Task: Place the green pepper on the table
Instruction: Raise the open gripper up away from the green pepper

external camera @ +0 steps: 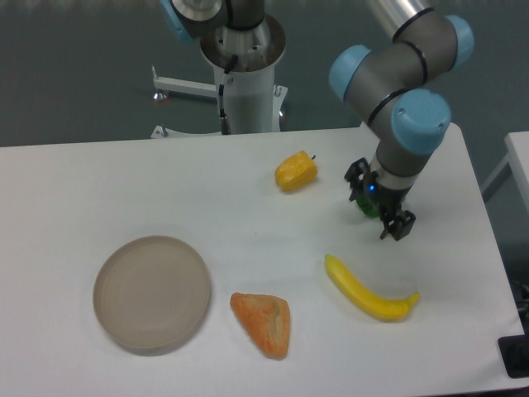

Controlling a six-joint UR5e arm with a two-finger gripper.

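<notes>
Setting: robotics lab or test cell, not a home or kitchen. Evidence: an industrial arm (405,62) with grey links and light-blue joint caps reaches in from 1 o'clock. A white pedestal (246,87) bolted on a metal floor bracket stands at 12 o'clock, behind the table (99,190). The floor is plain dark grey. The tabletop is bare white, and the props spread over it are toy foods: a yellow pepper (296,171), a banana (369,290), a bread piece (263,322), plus a grey plate (151,294).
</notes>
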